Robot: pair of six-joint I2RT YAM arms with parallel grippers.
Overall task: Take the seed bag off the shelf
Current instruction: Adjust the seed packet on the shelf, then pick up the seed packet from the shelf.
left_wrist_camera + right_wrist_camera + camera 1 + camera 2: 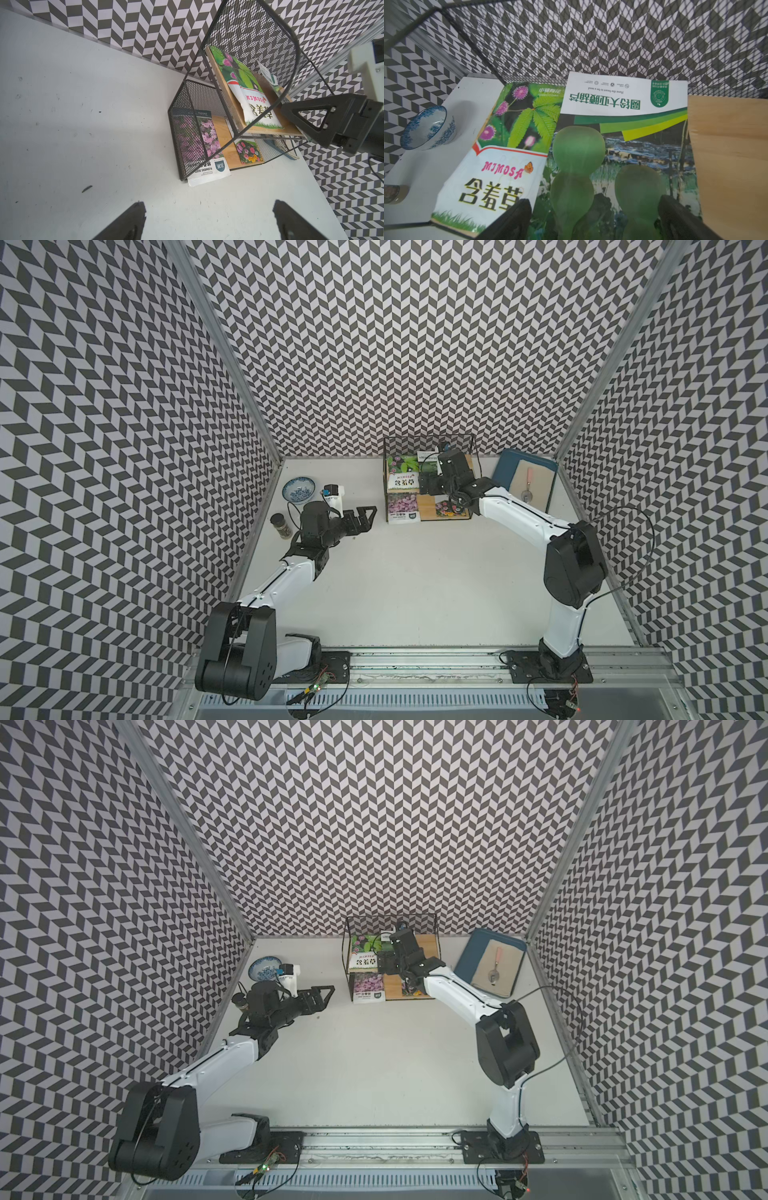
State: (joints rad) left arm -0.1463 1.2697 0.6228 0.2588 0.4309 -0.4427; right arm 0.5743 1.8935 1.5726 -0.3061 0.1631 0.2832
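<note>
The shelf (430, 438) (392, 992) (187, 124), black wire with two wooden boards, stands at the back of the table. On its upper board a mimosa seed bag (401, 475) (365, 955) (249, 93) (500, 166) lies beside a green gourd seed bag (623, 128) (268, 74). My right gripper (430, 485) (388, 965) (592, 200) hovers open just above the gourd bag, near the board's front edge, holding nothing. A pink-flower seed bag (402, 508) (207, 141) juts out of the lower board. Left of the shelf, my left gripper (365, 519) (322, 996) (208, 202) hangs open and empty over the table.
A small flower packet (444, 508) (248, 152) lies on the lower board. A blue-and-white bowl (298, 489) (427, 128) and a spice jar (281, 524) stand behind the left arm. A blue tray (505, 470) with a cloth and a pink-handled tool sits right of the shelf.
</note>
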